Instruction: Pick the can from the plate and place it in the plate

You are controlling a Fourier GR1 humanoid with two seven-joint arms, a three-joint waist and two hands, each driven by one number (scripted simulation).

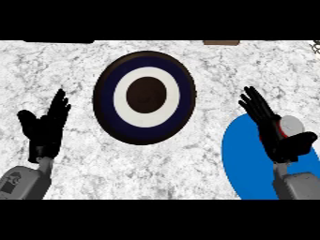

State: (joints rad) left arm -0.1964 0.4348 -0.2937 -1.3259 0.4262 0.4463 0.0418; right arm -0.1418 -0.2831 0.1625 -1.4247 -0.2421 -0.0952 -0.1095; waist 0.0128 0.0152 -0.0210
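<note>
While bare marble counter (190, 164) separates them, ringed dark plate (145, 97) sits centre, blue plate (242, 159) at lower right edge. Left hand (44, 124) rests, fingers straight. Right hand (273, 129), fingers straight, partly covers the can (290, 125) on blue plate.

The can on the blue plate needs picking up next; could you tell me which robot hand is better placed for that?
The right robot hand. It hangs open over the blue plate, right beside the can, which it partly hides. The left robot hand rests open to the left of the ringed plate.
</note>
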